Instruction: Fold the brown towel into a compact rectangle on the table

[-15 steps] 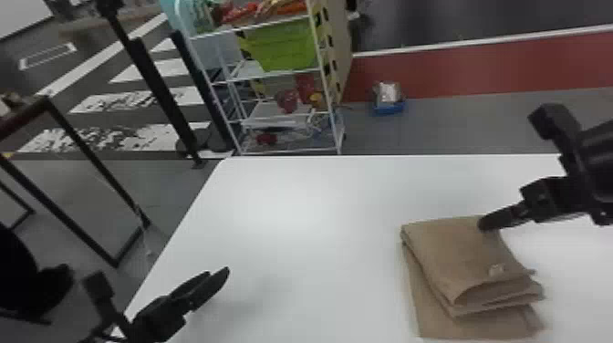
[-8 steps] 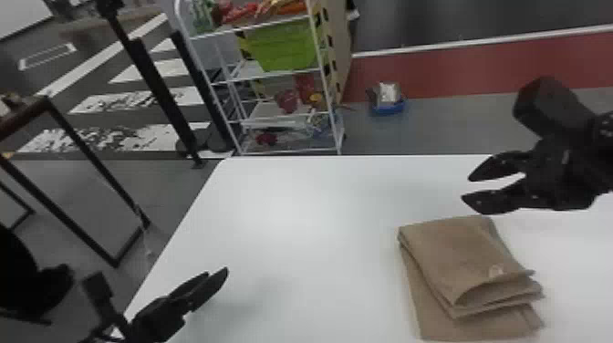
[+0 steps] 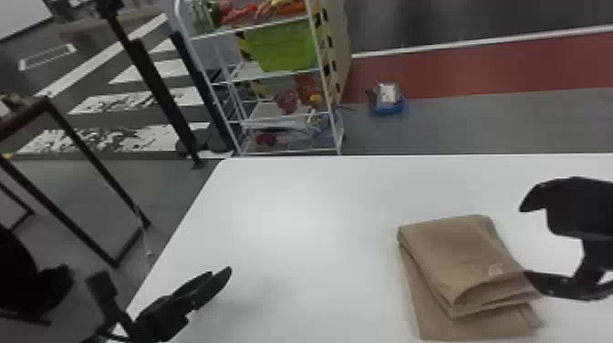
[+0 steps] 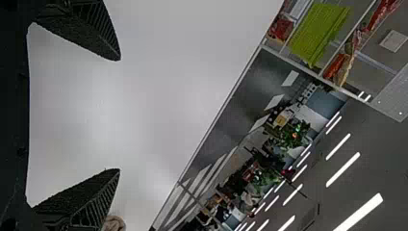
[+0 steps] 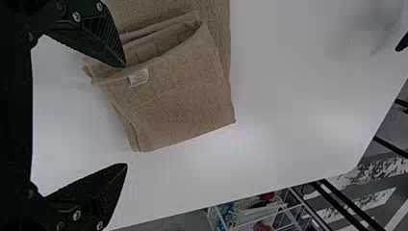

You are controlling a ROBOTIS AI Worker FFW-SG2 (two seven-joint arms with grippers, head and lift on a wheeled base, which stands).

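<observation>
From my seat, my left gripper (image 3: 221,272), towards half past seven in the head view, and right gripper (image 3: 524,241), towards half past three, look black, with tapered, ribbed fingers (image 5: 102,36) and round silvery screws (image 5: 76,17).

Brown towel (image 5: 178,106): cloth, matt, with a rough, looped nap that I see well in my right wrist view; flatter woven bands cross it.
Tag (image 5: 138,77): pale, thin fabric by its look, smoother than the towel.
Surface (image 3: 292,228): smooth and hard, with a soft sheen where light pools.
My left gripper (image 3: 220,272): matt black, its jaws pebbled and ribbed.
My right gripper (image 3: 524,241): matt black too, its jaws grained and ribbed, with shiny metal screws (image 5: 76,17).
Rack (image 3: 338,139): smooth white rods, like coated metal.
Green basket (image 3: 283,48): plastic-looking.
Floor (image 3: 501,123): smooth, low sheen.
</observation>
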